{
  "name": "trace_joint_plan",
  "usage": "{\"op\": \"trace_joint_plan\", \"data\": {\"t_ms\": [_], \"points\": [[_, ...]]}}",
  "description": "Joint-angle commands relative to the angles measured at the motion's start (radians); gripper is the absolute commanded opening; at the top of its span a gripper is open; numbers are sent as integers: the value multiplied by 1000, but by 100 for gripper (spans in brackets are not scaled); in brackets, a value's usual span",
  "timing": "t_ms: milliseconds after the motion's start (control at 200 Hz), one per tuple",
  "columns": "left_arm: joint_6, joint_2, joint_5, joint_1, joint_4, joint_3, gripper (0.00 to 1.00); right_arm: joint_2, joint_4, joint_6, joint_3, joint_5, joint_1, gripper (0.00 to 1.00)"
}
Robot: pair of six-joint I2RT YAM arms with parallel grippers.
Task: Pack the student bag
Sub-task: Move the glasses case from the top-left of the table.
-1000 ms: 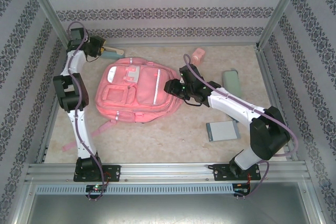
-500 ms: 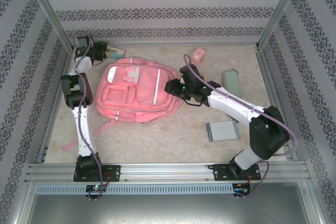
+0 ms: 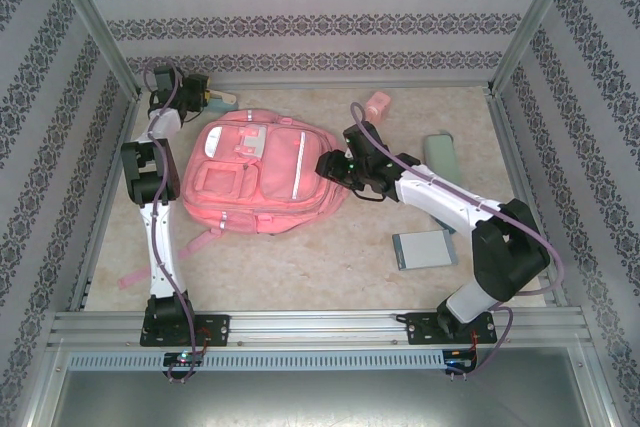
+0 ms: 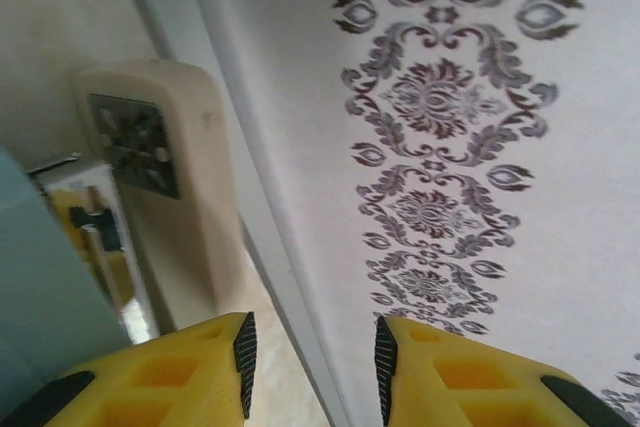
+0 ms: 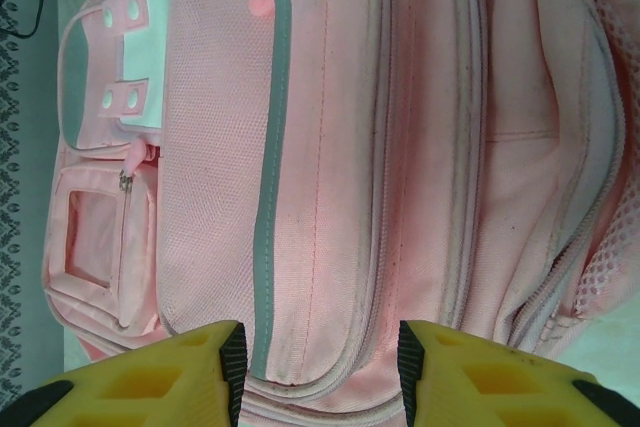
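**A:** What lies on the beige marbled desk [image 3: 300, 247]?

**B:** The student bag [image 3: 260, 172], a large soft pink fabric backpack with white-trimmed front pockets. It lies flat, pockets up, left of centre on the desk, its straps trailing towards the near left corner.

**A:** And the arms?

**B:** The right gripper [image 3: 327, 164] sits at the bag's right edge. From the right wrist, its yellow jaws stand wide apart over the pink fabric [image 5: 330, 147], with nothing between the tips [image 5: 320, 372]. I cannot tell whether they touch the cloth. The left gripper [image 3: 203, 97] is at the far left corner, beyond the bag's top. Its jaws [image 4: 312, 357] are also parted and hold nothing, pointing at the patterned grey-and-white wall [image 4: 450, 147].

**A:** Anything smaller?

**B:** A flat grey book [image 3: 424, 248] lies near the right arm's elbow, well apart from the bag. A pale green oblong case [image 3: 441, 155] lies by the right edge. A small pink object [image 3: 377, 105] stands at the far side. A cream plastic block [image 4: 170, 177] with a dark panel lies just beside the left gripper.
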Motion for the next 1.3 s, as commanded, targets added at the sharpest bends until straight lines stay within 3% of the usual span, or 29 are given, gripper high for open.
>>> {"op": "trace_joint_plan", "data": {"t_ms": [0,390,864,1039,1294], "points": [[14,-22,-30,-5,-44,-73,39,6,-13,-13,24,1,-6,46],[86,-173,-53,37,-6,-394,39,13,-5,-10,23,-10,-5,46],[208,-270,-66,108,-94,-518,39,-14,-4,-5,0,9,6,46],[355,-316,-58,156,-275,-512,39,-11,-1,-5,2,10,11,45],[662,-322,-90,183,-660,-320,39,11,6,-6,22,1,17,46]]}}
